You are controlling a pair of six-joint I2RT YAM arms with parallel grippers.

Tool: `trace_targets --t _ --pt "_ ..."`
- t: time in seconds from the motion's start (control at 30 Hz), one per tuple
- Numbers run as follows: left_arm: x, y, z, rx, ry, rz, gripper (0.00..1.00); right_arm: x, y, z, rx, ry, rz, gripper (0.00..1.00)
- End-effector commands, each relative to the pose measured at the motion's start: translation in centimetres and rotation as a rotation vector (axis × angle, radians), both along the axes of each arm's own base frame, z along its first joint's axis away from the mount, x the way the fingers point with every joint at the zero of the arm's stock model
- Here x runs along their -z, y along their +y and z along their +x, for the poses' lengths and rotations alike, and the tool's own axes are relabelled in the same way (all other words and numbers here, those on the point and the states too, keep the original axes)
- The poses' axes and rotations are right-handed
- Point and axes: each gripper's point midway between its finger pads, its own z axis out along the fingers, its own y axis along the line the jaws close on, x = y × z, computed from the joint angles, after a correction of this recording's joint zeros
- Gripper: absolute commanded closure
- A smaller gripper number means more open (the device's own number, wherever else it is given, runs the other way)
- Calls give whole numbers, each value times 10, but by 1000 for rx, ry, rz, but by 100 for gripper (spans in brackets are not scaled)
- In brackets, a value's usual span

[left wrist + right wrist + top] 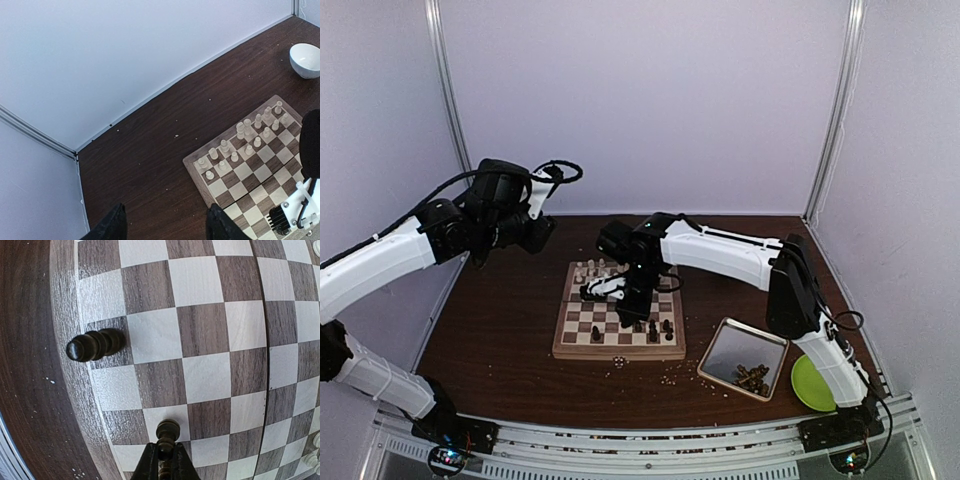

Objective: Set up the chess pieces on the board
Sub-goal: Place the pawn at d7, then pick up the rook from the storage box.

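Note:
The board (620,352) lies mid-table, with cream chess pieces (593,271) along its far rows and a few dark chess pieces (654,330) on the near row. My right gripper (166,449) hangs low over the board (65,315), shut on a dark chess piece (168,431) whose knob pokes out past the fingertips above a light square near the rim. Another dark piece (95,345) stands on an edge square to its left. My left gripper (167,227) is open and holds nothing, raised over bare table left of the board (197,175); the cream pieces (240,131) show there too.
A shiny metal tray (720,345) with several dark pieces (752,377) sits right of the board, and a green plate (812,383) lies to the right of it. A white bowl (306,60) stands at the back. Pale crumbs (670,378) dot the table before the board. Walls close in on three sides.

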Motion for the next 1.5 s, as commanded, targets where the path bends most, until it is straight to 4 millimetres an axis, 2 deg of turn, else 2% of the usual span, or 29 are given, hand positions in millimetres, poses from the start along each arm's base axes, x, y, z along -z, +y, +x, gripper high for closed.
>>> trace_targets --t 0.0,0.43,0.57,0.7,0.83,1.0,1.17,1.33,1.47 --pt "-15 2 0 -1 -34 -34 45 7 0 0 -2 -5 -21 96" --pt "-13 1 0 2 -29 -30 45 16 -1 -1 -6 4 -41 95" --pt "-13 1 0 4 -29 -30 44 11 1 1 1 -4 -28 84" --pt "-13 1 0 6 -29 -30 44 -7 4 -1 -2 -8 12 77" --pt "-13 1 -1 6 -31 -29 44 -35 8 -2 -1 -26 69 73" --pt "-14 1 -1 9 -32 -34 45 -65 -1 -3 2 -49 98 72" --pt "-15 1 -2 12 -34 -37 45 -94 -32 -8 37 -39 153 71" --pt "-14 0 -3 21 -29 -41 45 -93 -91 -12 96 -57 150 70" --pt "-8 -15 -7 103 3 -56 46 -84 -143 -21 158 -8 154 70"
